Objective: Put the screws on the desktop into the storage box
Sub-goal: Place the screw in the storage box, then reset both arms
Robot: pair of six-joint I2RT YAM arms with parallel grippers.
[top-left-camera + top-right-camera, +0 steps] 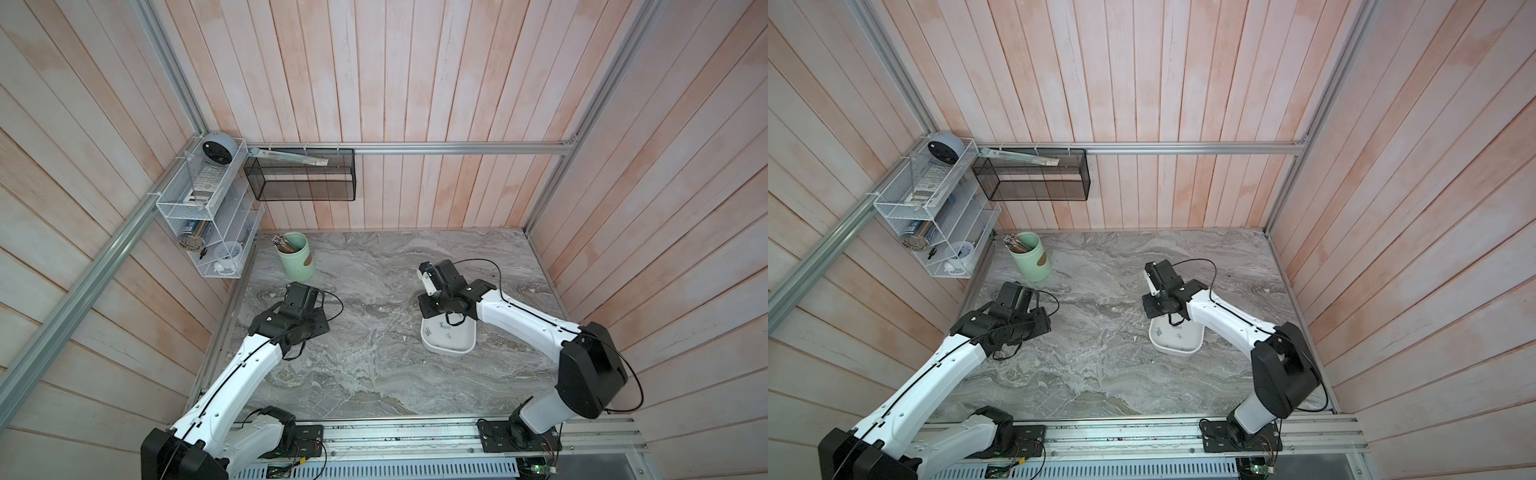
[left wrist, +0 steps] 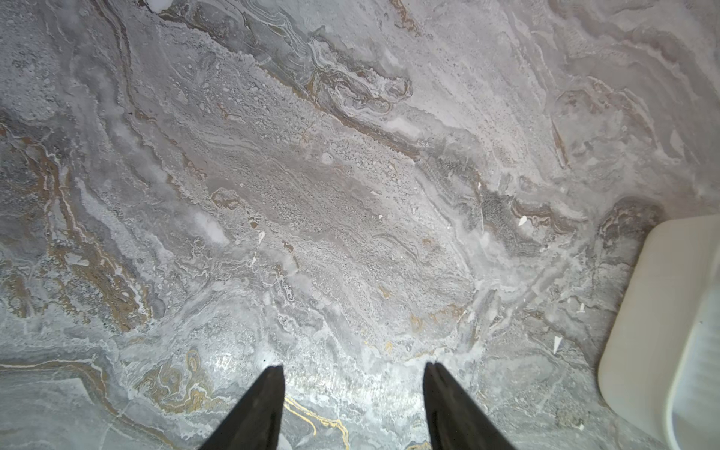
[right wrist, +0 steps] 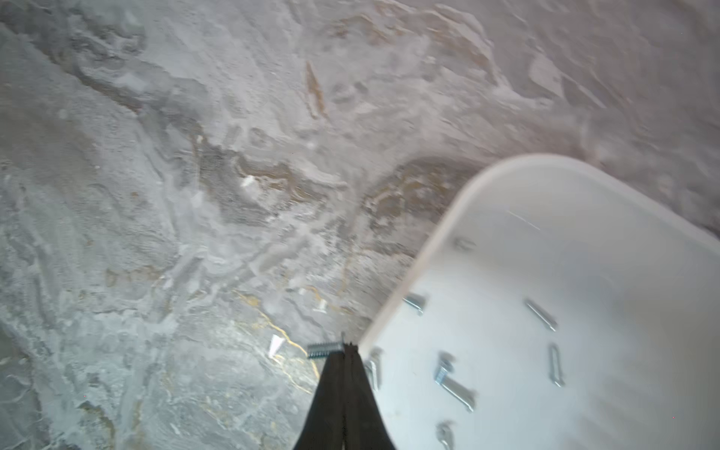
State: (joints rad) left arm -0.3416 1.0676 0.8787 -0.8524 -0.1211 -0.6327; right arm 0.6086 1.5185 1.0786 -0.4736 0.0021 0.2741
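One screw (image 3: 324, 349) is pinched crosswise at the very tips of the right gripper (image 3: 346, 348). The jaws are closed tight on it, and the threaded shaft sticks out to one side of the tips. The tips sit over the desktop (image 3: 175, 233), just outside the rim of the storage box (image 3: 420, 249). The box lies on the side of the jaws opposite the protruding shaft.

Other screws (image 3: 539, 313) lie loose on the box's white floor. Blur prevents an exact count.

The left gripper (image 2: 354, 367) has its jaws partly open with nothing between them, only bare desktop ahead of the tips. A box corner shows well off to one side of these jaws.

A green cup (image 1: 297, 259) stands well apart from both pairs of jaws.
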